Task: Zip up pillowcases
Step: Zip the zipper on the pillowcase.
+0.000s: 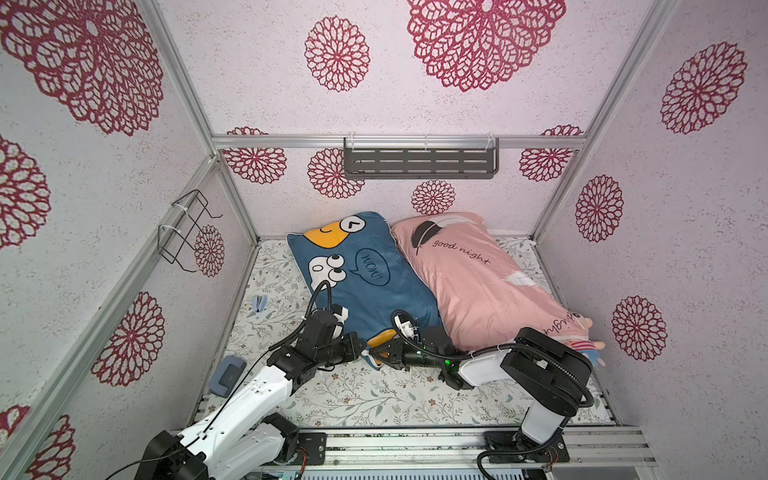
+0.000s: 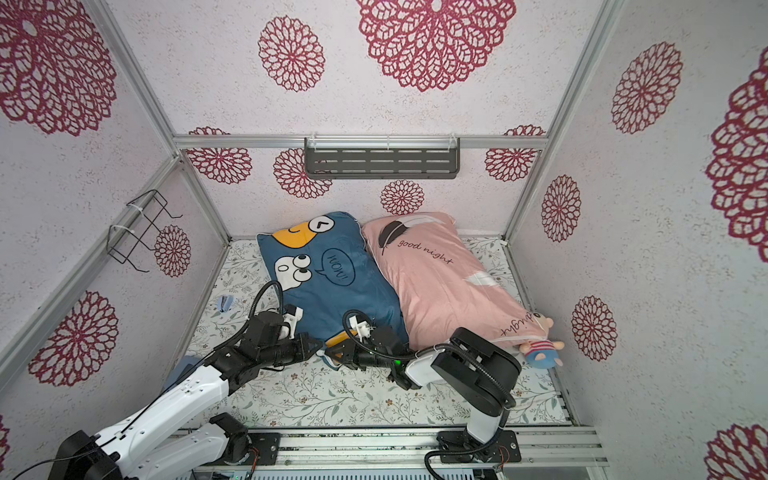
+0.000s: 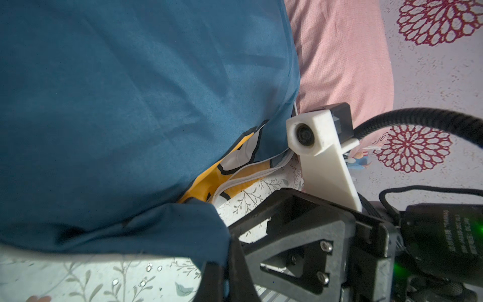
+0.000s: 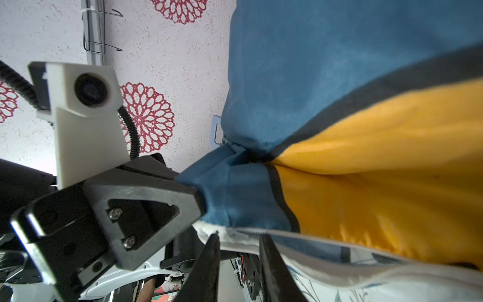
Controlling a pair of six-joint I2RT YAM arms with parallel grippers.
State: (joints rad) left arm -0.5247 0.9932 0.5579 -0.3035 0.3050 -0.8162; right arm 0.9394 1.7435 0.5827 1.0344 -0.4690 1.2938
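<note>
Your left gripper [image 1: 356, 348] is pinching the near corner of the blue pillowcase [image 1: 374, 286], jaws closed on the fabric. That pillowcase is lying on the floral bench [image 1: 365, 399], its far end at the back wall. Just beside the pinched corner, your right gripper [image 4: 237, 235] is reaching in with jaws narrowly apart, its fingertips [image 4: 212, 251] touching the white zipper [image 4: 308, 236] along the near edge; whether they are gripping it, you cannot tell. The pink pillowcase [image 1: 478, 282] is lying alongside, touching the blue one, a plush doll [image 1: 587, 345] peeking out at its near right end
</note>
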